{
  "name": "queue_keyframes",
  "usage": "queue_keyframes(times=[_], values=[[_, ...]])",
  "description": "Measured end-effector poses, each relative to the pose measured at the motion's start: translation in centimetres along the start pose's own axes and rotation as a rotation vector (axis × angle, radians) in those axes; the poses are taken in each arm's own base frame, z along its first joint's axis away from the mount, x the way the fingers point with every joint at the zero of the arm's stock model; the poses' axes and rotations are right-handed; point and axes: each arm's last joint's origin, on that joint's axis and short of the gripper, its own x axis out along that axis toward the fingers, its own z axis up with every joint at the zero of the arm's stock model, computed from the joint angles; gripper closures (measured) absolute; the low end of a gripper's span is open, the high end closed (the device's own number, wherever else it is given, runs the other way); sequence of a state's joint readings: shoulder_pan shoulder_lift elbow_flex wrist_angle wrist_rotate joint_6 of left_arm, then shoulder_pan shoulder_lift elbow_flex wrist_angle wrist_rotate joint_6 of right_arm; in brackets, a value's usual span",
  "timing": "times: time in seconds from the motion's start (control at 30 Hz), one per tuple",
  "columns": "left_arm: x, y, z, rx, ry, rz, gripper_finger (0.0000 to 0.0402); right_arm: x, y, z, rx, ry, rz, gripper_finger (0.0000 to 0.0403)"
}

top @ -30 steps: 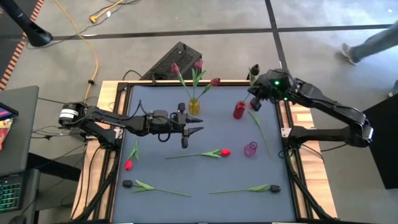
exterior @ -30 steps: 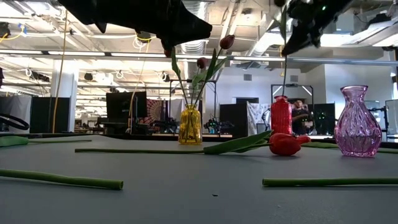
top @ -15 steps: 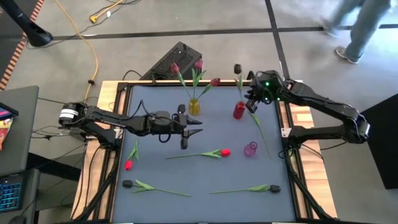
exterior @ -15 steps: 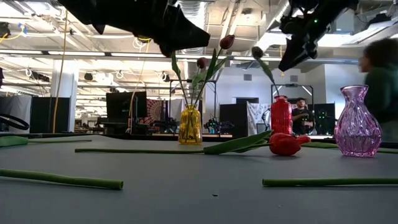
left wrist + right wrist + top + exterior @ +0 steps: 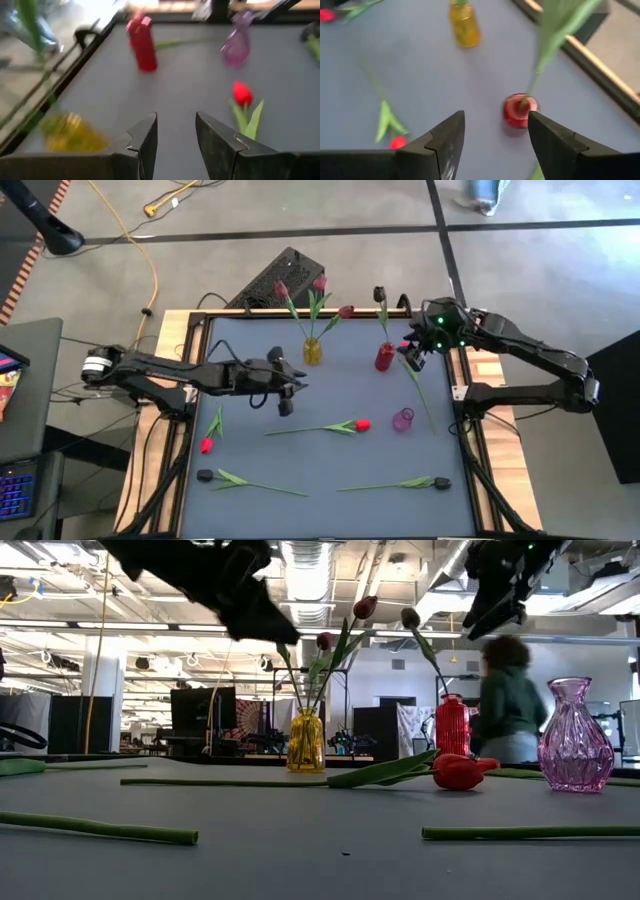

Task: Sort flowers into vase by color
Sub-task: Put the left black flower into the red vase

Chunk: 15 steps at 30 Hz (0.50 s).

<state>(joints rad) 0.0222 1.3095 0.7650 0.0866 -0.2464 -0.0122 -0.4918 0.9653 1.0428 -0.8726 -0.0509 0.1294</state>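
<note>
Three maroon tulips [image 5: 318, 285] are standing in the yellow vase [image 5: 313, 352] and one dark flower [image 5: 380, 293] in the red vase [image 5: 384, 357], while roughly five stems are lying on the table [image 5: 250, 405]; the right gripper [image 5: 412, 354] is hanging spread and empty beside the red vase, and the left gripper [image 5: 175, 145] is hovering parted and empty near the yellow vase.

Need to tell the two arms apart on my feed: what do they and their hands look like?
Both arms are dark, jointed links. The left arm has a white-capped joint at its base; the right arm shows a green light near its wrist. Each hand, left and right, has two dark angular fingers.
</note>
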Motion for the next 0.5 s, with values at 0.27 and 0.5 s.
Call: queue_keyframes(times=[0.27, 0.5], values=[[-2.6, 0.3, -1.9, -0.127, 0.268, -0.049, 0.0278, -0.2, 3.7, -0.9, -0.095, 0.034, 0.148, 0.0164], [-3.2, -3.5, -2.7, -0.005, 0.348, -0.502, 0.0278, -0.7, 7.7, -1.5, -0.213, -0.004, 0.323, 0.0164]])
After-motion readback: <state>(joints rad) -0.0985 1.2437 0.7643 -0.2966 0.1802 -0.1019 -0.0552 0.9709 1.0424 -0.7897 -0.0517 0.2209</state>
